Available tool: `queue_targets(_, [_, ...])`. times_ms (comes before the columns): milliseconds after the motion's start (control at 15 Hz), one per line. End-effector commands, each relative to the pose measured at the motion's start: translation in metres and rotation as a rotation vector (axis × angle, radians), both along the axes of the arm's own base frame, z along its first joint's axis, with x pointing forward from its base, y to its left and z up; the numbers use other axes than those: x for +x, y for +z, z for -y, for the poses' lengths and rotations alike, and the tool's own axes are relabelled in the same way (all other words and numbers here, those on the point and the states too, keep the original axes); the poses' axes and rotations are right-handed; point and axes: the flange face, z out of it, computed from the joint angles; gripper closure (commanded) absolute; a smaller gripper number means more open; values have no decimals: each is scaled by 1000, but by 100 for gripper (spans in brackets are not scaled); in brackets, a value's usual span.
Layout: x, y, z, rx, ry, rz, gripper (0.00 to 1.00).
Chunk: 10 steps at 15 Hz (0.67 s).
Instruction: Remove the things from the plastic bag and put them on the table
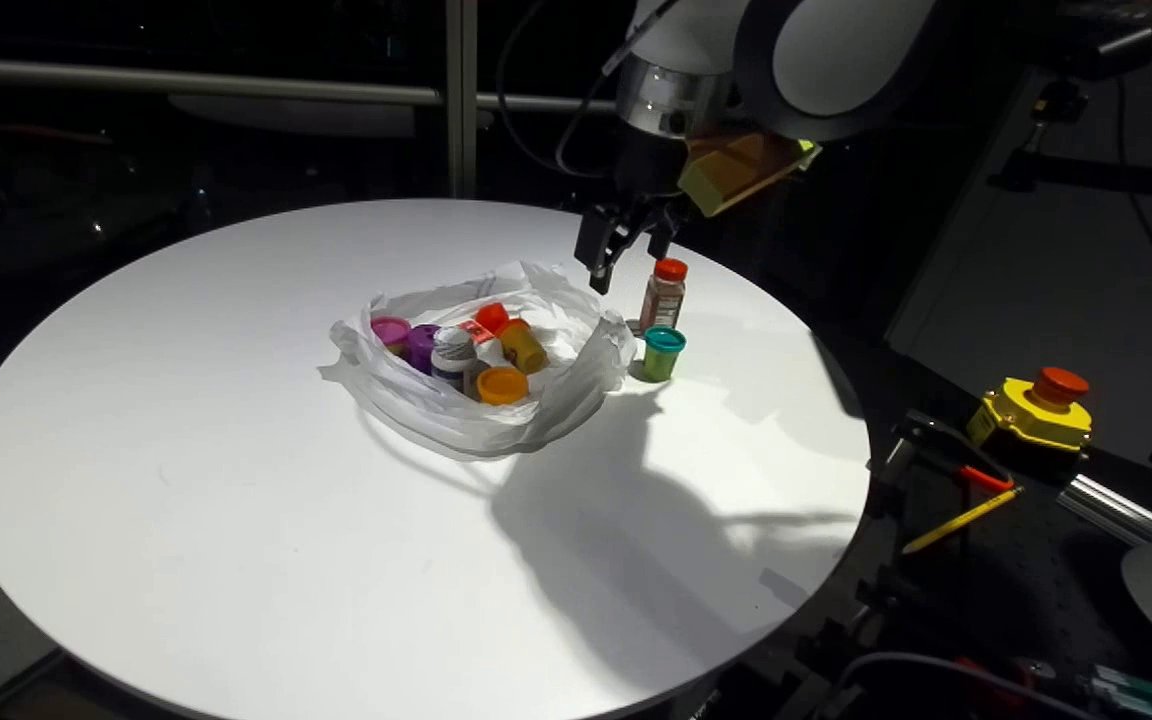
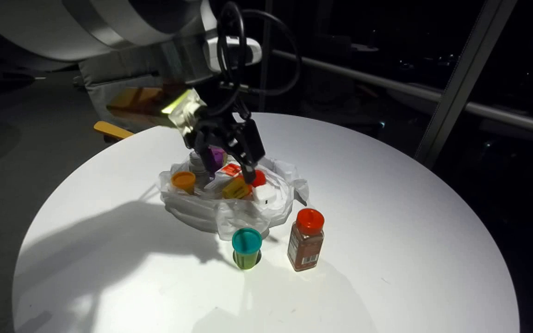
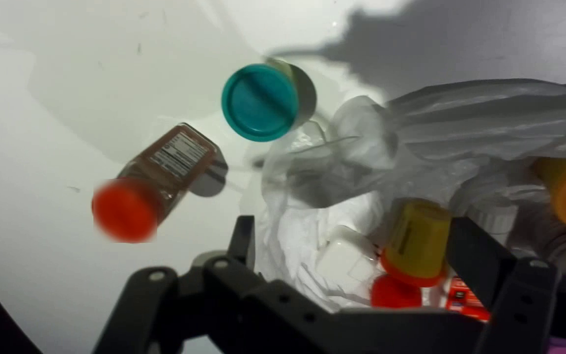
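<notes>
Closest in the wrist view, the gripper (image 3: 354,235) held its fingers wide apart above the plastic bag (image 1: 496,435). The white bag sat open on the round table (image 1: 156,500), its sides slumped low. Seen between the fingers in the wrist view, a yellow tub (image 3: 418,238) lay tipped over in the bag, its lid end right beside a red object (image 3: 395,293) partly hidden by the gripper, with a small white box (image 3: 344,256) near both. Also in the bag were an orange-lidded tub (image 1: 503,386), a white bottle (image 1: 453,364), a purple tub (image 1: 422,348), a pink-lidded tub (image 1: 391,332) and a red-and-white packet (image 2: 232,169). Out on the table, a teal-lidded tub (image 2: 246,249) stood upright just beside the bag, and a red-lidded jar (image 2: 306,244) stood upright near that tub. Off the table, in an exterior view, a yellow box (image 1: 1036,422) with a red button (image 1: 1060,386) and a yellow pencil (image 1: 963,520) lay on a dark surface (image 1: 1026,575).
</notes>
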Motion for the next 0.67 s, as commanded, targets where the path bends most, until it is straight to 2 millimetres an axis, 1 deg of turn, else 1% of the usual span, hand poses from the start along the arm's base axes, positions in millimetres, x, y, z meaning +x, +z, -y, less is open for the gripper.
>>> queue_targets(0, [34,-1,-38,10,92,-45,0])
queue_targets(133, [48,-18,-53,45,133,-65,0])
queue_targets(200, [56,-31,-56,51,144,-77,0])
queue_targets(333, [66,-59,-53,57,145,-109,0])
queue_targets(533, [77,-92,-44,49,134,-135,0])
queue_targets(600, [80,-99,-42,46,129,-122,0])
